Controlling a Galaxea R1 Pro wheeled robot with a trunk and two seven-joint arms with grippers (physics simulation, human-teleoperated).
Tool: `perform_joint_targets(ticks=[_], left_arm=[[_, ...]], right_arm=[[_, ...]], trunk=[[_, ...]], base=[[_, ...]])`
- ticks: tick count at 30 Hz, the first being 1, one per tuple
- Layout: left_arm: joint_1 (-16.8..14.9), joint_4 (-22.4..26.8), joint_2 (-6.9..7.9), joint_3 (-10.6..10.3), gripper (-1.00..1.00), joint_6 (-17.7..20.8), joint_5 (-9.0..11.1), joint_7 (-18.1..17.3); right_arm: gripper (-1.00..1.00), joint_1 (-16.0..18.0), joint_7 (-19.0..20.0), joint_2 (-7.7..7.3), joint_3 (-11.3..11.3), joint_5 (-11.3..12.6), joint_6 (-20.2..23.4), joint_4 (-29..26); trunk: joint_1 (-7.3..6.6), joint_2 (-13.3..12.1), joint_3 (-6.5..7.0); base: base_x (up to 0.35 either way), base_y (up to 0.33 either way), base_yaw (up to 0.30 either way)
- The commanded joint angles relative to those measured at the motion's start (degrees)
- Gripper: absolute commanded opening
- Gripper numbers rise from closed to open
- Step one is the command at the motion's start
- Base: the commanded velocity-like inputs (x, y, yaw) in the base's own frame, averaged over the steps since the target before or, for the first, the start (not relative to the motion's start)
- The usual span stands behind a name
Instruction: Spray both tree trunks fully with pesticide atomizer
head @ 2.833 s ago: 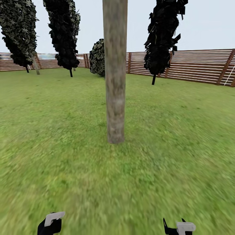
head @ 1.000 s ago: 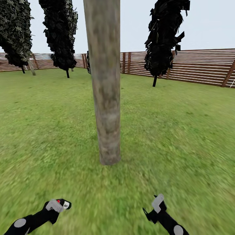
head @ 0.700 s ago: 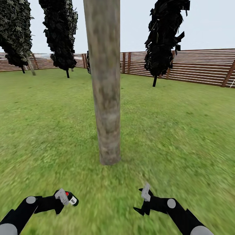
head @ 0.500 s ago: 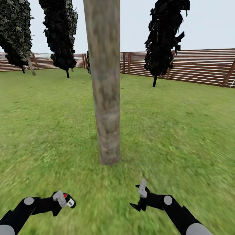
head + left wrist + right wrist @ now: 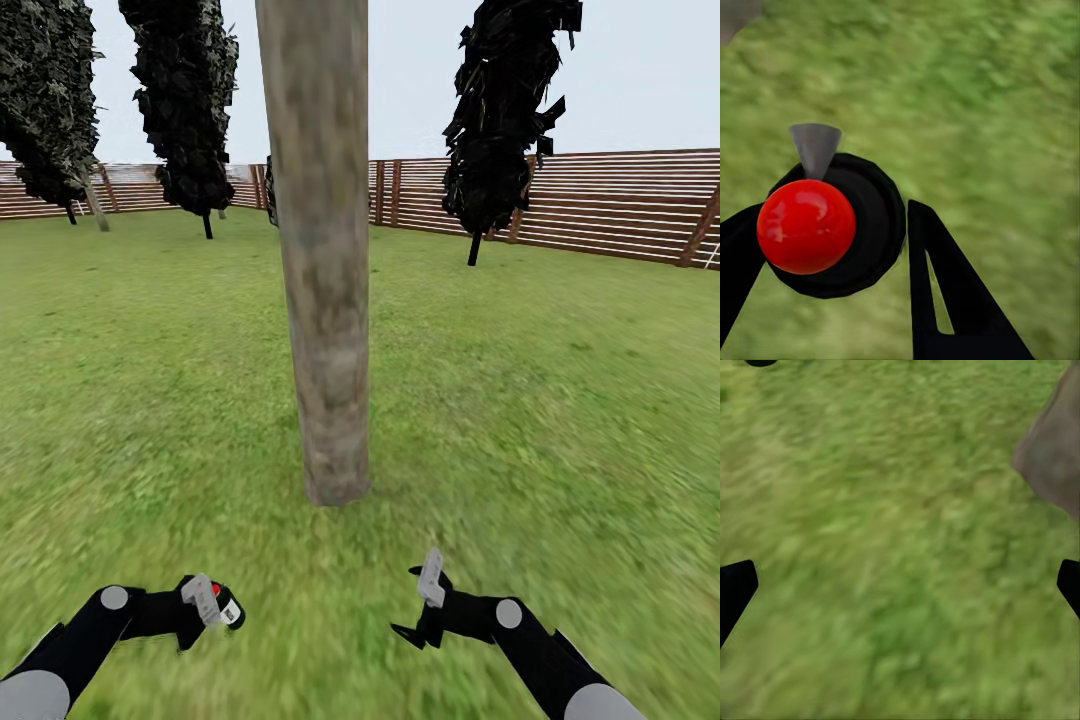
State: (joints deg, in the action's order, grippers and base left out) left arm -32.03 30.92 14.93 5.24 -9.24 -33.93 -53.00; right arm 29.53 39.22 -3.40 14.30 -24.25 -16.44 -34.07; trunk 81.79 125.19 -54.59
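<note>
The pesticide atomizer (image 5: 222,606) sits in the left gripper (image 5: 205,610), low at the left of the head view and above the grass floor (image 5: 560,400). In the left wrist view the atomizer (image 5: 832,225) shows as a round black body with a glossy red ball on top and a grey cone nozzle, and the black fingers (image 5: 945,292) press against it on both sides, so the left gripper (image 5: 825,247) is clamped on it. The tree trunk (image 5: 322,250) stands straight ahead of the robot, mottled grey-beige, its base on the lawn near both arms. The right gripper (image 5: 425,605) hangs low at the right with nothing in it. In the right wrist view its fingers (image 5: 735,589) sit at opposite edges, spread wide over grass, and the trunk's base (image 5: 1054,450) shows at one corner. Farther off, dark-foliaged trees (image 5: 500,120) stand before the reddish-brown slat fence (image 5: 600,205).
</note>
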Motion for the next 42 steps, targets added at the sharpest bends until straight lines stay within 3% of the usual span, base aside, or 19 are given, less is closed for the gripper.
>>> perform_joint_targets(ticks=[1,9,10,12,17,26,28,32,42], left_arm=[[-0.1,0.3,-0.33,0.0,-1.0,0.3,-0.3,0.0],[-0.4,2.9,-2.95,-0.6,-1.0,2.9,-2.8,0.0],[-0.4,4.9,-17.77,-1.4,-1.0,6.3,-30.5,0.0],[-0.4,6.0,-18.61,-2.3,-1.0,6.3,-31.6,0.0],[-0.4,6.2,-20.35,-5.0,-1.0,6.4,-33.4,0.2],[-0.4,6.5,-23.51,-6.6,-1.0,6.4,-33.7,1.1],[-0.4,6.6,-24.23,-8.3,-1.0,6.5,-33.7,1.2],[-0.4,6.6,-24.47,-10.0,-1.0,7.9,-33.7,2.0],[-0.4,6.5,-24.05,-10.4,-1.0,7.3,-33.5,1.9]], right_arm=[[1.0,0.0,0.3,0.14,0.3,0.0,0.0,-0.1],[1.0,0.1,2.9,2.05,2.9,-0.1,2.0,-2.6],[-1.0,0.1,7.4,3.29,4.7,-0.1,5.0,-4.9],[-1.0,0.1,7.7,4.17,5.8,-0.1,5.3,-5.5],[-1.0,0.2,7.7,4.57,5.9,-0.1,5.4,-5.5],[-1.0,0.2,7.7,4.63,5.9,-0.1,5.4,-5.5],[-1.0,0.2,7.7,4.73,5.9,-0.1,5.4,-5.6],[-1.0,0.2,7.7,4.95,5.9,-0.1,5.4,-5.6],[-1.0,0.2,7.7,4.99,5.9,-0.1,5.4,-5.6]], trunk=[[0.0,0.0,0.0],[0.0,0.0,0.0],[0.0,0.0,0.0],[0.0,0.0,0.0],[0.0,0.0,0.0],[0.0,0.0,0.0],[0.0,0.0,0.0],[0.0,0.0,0.0],[0.0,0.0,0.0]], base=[[0.0,0.0,0.0],[0.0,0.0,0.0],[0.0,0.0,0.0],[0.0,0.0,0.0],[0.0,0.0,0.0],[0.0,0.0,0.0],[0.0,0.0,0.0],[0.0,0.0,0.0],[0.0,0.0,0.0]])
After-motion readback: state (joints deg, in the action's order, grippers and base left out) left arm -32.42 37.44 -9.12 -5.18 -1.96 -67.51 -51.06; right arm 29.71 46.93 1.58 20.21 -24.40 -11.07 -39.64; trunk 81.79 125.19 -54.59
